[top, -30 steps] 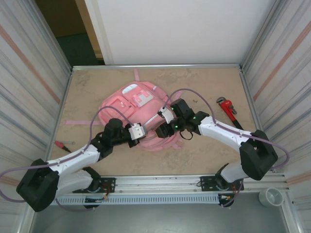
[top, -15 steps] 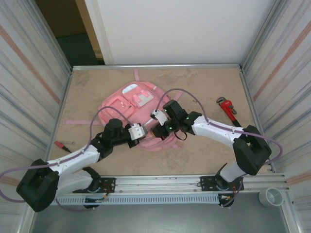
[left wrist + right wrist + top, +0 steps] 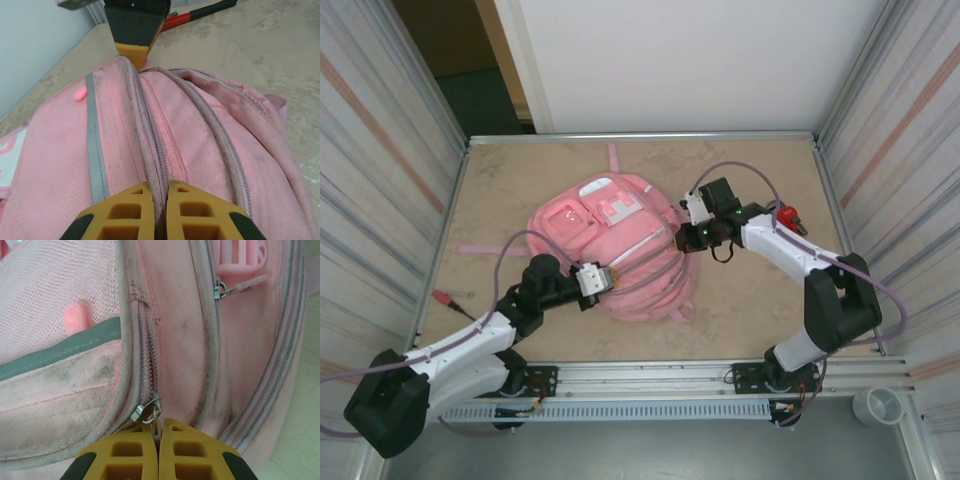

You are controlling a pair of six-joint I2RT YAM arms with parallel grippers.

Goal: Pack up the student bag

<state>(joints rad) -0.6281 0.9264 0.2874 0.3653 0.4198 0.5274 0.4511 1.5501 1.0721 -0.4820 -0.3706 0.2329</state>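
from above, the student bag point(image 3: 612, 250) lies flat in the middle of the table point(image 3: 750, 300), pocket side up. its long axis runs from the edge by the arm bases toward the far wall, leaning a little left, and the end with the white patches points at the far wall. your left gripper point(image 3: 598, 280) sits at the bag's near-left edge and your right gripper point(image 3: 682, 238) at its right edge, with a red wrench point(image 3: 788, 214) well apart beyond that side. in the left wrist view, the left pads are pressed together on a raised ridge of pink fabric beside the zip line, which runs straight away to the right gripper at the bag's other end. in the right wrist view, the right pads are closed tight on the metal zip pull point(image 3: 149, 411). so you look to be working the front pocket's zip, though i can't tell whether it is being opened or closed. next, draw the pull along the track in line with it while the left grip anchors the bag.
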